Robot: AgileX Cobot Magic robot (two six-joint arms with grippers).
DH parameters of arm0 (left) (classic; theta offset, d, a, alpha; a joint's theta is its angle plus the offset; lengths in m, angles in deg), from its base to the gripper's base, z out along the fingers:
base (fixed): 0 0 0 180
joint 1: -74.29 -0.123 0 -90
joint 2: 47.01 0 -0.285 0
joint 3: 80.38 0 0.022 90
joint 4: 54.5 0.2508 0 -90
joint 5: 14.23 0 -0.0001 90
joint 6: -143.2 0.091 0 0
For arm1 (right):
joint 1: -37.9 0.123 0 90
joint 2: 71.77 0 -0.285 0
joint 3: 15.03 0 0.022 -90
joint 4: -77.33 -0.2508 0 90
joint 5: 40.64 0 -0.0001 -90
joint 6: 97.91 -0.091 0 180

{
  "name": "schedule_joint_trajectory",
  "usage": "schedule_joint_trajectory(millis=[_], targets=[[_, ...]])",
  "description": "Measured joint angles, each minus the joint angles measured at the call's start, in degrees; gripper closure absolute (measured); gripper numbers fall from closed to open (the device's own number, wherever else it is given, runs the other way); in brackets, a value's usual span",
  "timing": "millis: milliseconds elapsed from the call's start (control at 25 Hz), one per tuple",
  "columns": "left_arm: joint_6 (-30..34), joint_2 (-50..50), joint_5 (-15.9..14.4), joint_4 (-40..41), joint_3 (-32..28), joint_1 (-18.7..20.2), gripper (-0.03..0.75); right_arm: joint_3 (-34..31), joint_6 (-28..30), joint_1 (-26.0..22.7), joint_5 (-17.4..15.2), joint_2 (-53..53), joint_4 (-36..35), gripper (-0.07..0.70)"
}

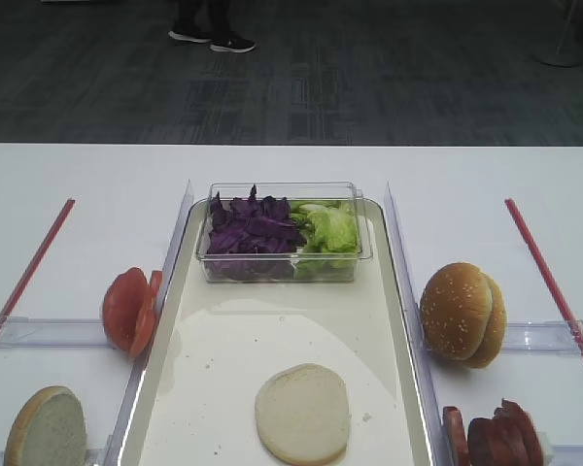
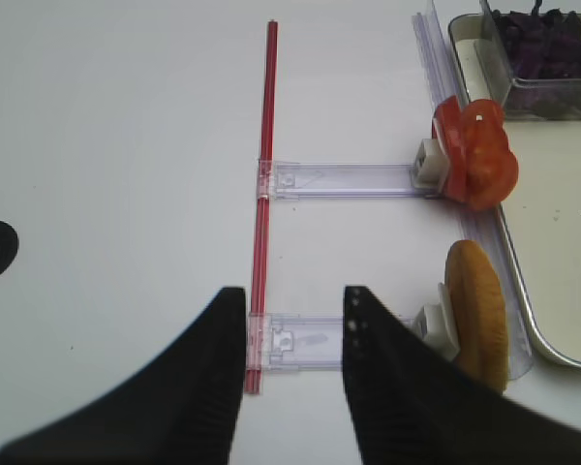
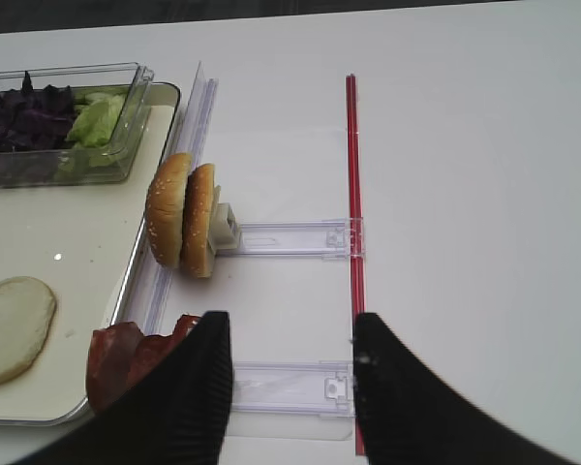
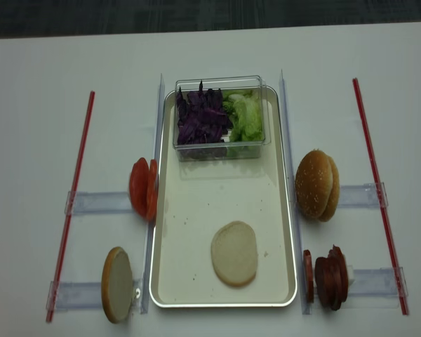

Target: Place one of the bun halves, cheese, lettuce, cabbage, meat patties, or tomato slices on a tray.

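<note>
White bench (image 1: 78,175) fills the lower part of the high view, dark grey floor beyond its far edge, somebody's shoes (image 1: 212,39) at the top; red strips (image 4: 71,196) run down both sides, clear plastic holders (image 4: 98,202) reaching in from them toward the middle; and down the centre, long axis running from the near edge to the far edge, lies the tray (image 4: 196,210), glossy cream with a thin metal rim. One flat pale bun half (image 4: 234,253) lies on the tray already, toward its near end, a little right of centre; at the far end sits a clear tub (image 4: 221,149) with purple cabbage (image 4: 202,119) on its left and lettuce (image 4: 245,116) on its right.

Off the tray's left edge: tomato slices (image 4: 143,188) standing on edge, and another bun half (image 4: 116,283) nearer the near-left corner; off the right edge: sesame buns (image 4: 318,184), then meat patties (image 4: 327,278) by the near-right corner.

Left gripper (image 2: 292,329) hovers high over its near holder, jaws partly apart and empty, the upright bun half just to its right, toward the tray; right gripper (image 3: 290,358) likewise parted, holding nothing, patties just to its left. So whichever goes next, the reach is inward toward the tray; the right arm sits closer to the patties, the left to bun and tomato; thin upright discs, I'd guess a pinch across the faces.
</note>
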Motion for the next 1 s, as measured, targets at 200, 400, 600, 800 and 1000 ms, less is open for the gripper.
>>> schedule_joint_trajectory(millis=[200,400,600,800,1000], targets=[[0.00,0.00,0.00,0.00,0.00,0.00,0.480,0.00,-0.26,0.00,0.00,0.00,0.00,0.295],[0.00,0.00,0.00,0.00,0.00,0.00,0.480,0.00,-0.37,0.00,0.00,0.00,0.00,0.295],[0.00,0.00,0.00,0.00,0.00,0.00,0.480,0.00,-0.27,0.00,0.11,0.00,0.00,0.295],[0.00,0.00,0.00,0.00,0.00,0.00,0.480,0.00,-0.27,0.00,0.11,0.00,0.00,0.295],[0.00,0.00,0.00,0.00,0.00,0.00,0.480,0.00,-0.27,0.00,0.11,0.00,0.00,0.295]])
